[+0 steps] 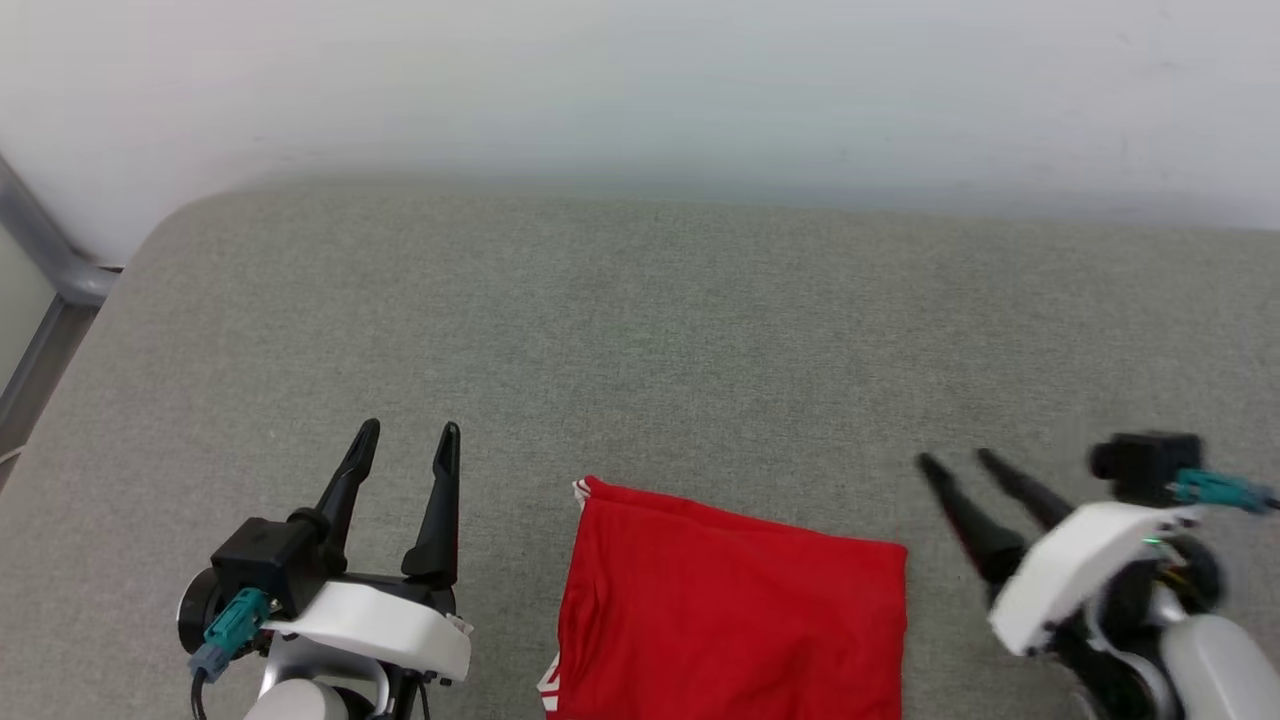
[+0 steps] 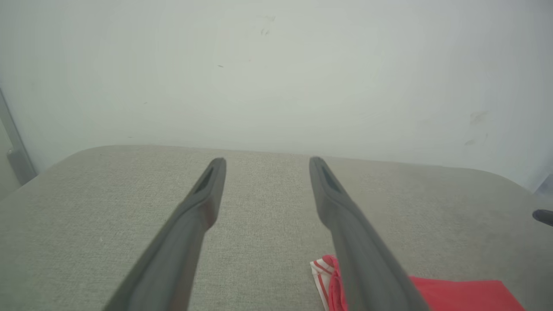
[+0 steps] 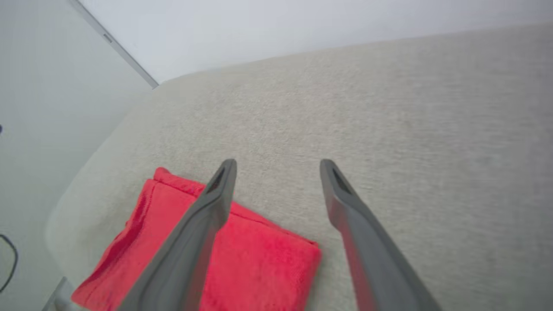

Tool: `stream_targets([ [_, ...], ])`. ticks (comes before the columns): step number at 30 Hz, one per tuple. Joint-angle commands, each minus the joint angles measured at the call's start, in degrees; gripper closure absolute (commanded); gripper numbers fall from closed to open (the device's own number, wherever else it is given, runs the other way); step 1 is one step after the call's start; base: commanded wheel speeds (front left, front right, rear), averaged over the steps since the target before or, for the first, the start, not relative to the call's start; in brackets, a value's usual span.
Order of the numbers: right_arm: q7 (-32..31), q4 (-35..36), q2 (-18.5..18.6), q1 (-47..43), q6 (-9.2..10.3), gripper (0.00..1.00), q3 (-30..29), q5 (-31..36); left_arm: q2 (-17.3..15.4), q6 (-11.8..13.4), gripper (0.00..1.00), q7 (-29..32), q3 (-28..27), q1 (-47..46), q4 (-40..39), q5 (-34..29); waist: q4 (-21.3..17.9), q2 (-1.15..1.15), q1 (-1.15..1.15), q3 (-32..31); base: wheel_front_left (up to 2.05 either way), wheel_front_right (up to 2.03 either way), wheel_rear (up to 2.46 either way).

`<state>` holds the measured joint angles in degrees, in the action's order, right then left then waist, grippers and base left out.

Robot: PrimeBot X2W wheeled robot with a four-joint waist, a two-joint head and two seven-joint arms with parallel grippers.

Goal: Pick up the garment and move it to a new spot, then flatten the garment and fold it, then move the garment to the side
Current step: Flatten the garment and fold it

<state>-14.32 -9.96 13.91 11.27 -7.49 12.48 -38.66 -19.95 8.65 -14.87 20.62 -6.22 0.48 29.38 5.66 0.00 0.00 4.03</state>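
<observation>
Red garment (image 1: 735, 610), folded rectangular, lies at the grey woven worktop's (image 1: 640, 330) near edge between the spread, empty left gripper (image 1: 412, 432) and right gripper (image 1: 955, 460).

We log a grey woven fabric surface (image 1: 640, 330) across the middle of the head view, its rounded corner at upper left. A plain white wall (image 1: 640, 80) runs along the top. A grey metal rail (image 1: 40, 250) slants at the left edge. We see faint scuffs (image 2: 477, 115) on the wall, at the right of the left wrist view.
</observation>
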Motion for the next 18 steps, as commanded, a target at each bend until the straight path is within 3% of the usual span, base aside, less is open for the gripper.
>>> stream_targets([
  [1, 0.9, 1.0, -0.1, -1.6, 0.01, 0.0, -2.4, 2.8, 0.2, 0.1, 0.0, -0.2, -0.3, 0.5, 0.1, 0.5, -0.4, 0.0, 0.0, -0.4, 0.0, 0.0, 0.0],
  [8, 5.0, 9.7, -3.4, -8.7, 0.01, 0.0, -15.0, 18.7, 0.5, 0.4, 0.0, -0.3, -1.0, 1.4, 1.3, 0.7, -1.9, 0.0, 0.0, -2.3, 0.0, 0.0, 0.0],
  [18, 11.2, 20.6, -7.2, -16.1, 0.02, 0.0, -18.4, 28.0, 2.3, 0.6, 0.0, -0.4, -3.1, 4.6, 2.8, -1.7, -3.7, 0.0, 0.0, -5.1, 0.0, 0.0, 0.0],
])
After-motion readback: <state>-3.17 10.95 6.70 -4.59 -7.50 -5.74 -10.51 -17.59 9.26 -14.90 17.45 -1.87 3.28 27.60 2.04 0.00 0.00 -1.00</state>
